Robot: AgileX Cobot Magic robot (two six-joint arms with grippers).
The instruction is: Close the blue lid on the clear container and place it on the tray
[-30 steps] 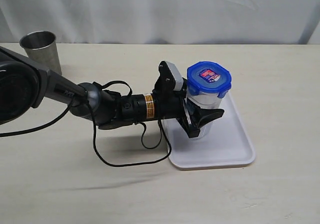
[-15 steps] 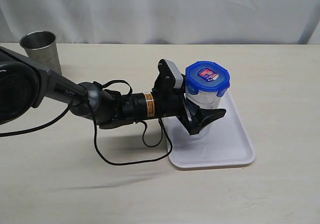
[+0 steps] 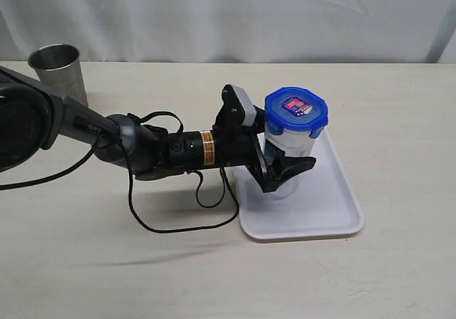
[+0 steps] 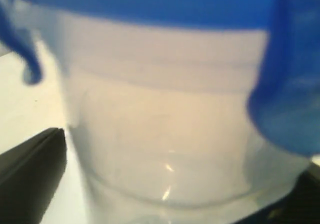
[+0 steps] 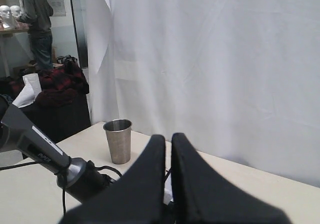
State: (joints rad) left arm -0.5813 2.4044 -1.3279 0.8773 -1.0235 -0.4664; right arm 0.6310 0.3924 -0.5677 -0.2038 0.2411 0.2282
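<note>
The container (image 3: pixel 291 150), lid (image 3: pixel 297 110) on, stands upright on the tray (image 3: pixel 335 206) near its far-left corner, with bare tray to its right and front. The left gripper (image 3: pixel 288 164) holds its jaws wide on either side of it. The right gripper (image 5: pixel 167 145), jaws shut, hangs above the worktop (image 3: pixel 399 105).

Around the clear container (image 3: pixel 292 145) on the tray (image 3: pixel 329 206), the left hand (image 3: pixel 291 164), jaws spread either side of it, with its arm and looping cable (image 3: pixel 178 228) blocks 9 o'clock, while the tray at 5 o'clock and the bench (image 3: pixel 399 112) from 12 to 3 lie open, a steel cup (image 3: pixel 58 67) well apart at 10.
</note>
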